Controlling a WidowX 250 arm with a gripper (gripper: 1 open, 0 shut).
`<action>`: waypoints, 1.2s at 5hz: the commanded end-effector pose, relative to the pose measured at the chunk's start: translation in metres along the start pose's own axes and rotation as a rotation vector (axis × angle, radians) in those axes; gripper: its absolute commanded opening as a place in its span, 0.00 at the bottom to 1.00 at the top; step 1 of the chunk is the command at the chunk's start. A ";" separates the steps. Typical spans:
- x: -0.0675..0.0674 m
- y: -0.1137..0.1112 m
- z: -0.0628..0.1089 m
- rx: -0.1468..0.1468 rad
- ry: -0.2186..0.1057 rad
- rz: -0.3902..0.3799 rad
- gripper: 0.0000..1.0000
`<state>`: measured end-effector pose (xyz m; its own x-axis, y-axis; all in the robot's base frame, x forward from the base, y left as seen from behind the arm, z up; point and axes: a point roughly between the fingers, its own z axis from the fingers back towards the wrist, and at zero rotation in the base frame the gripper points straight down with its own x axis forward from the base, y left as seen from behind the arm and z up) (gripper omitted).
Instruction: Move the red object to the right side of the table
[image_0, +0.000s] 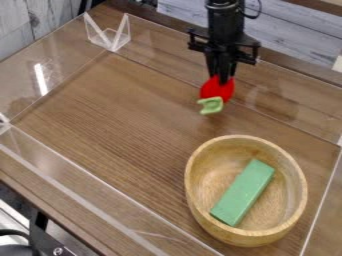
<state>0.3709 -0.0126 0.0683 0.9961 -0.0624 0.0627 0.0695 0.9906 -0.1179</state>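
The red object (215, 93), a small strawberry-like toy with a light green cap at its lower end, hangs just above the brown wood-grain table (107, 120). My gripper (219, 76) comes down from the top of the view and is shut on the toy's upper part. The toy sits right of the table's middle, above and slightly left of the bowl. Its shadow falls on the wood just beneath it.
A round light wooden bowl (203, 200) stands at the front right with a green rectangular block (243, 192) lying in it. Low clear acrylic walls (54, 60) border the table. A folded clear piece (107, 33) stands at the far left corner.
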 end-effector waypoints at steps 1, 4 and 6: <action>0.001 -0.012 0.006 0.010 -0.049 0.001 0.00; 0.004 -0.015 0.023 0.028 -0.080 -0.057 0.00; 0.008 -0.011 0.028 0.038 -0.088 -0.114 0.00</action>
<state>0.3674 -0.0244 0.0639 0.9846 -0.1642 0.0593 0.1689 0.9819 -0.0861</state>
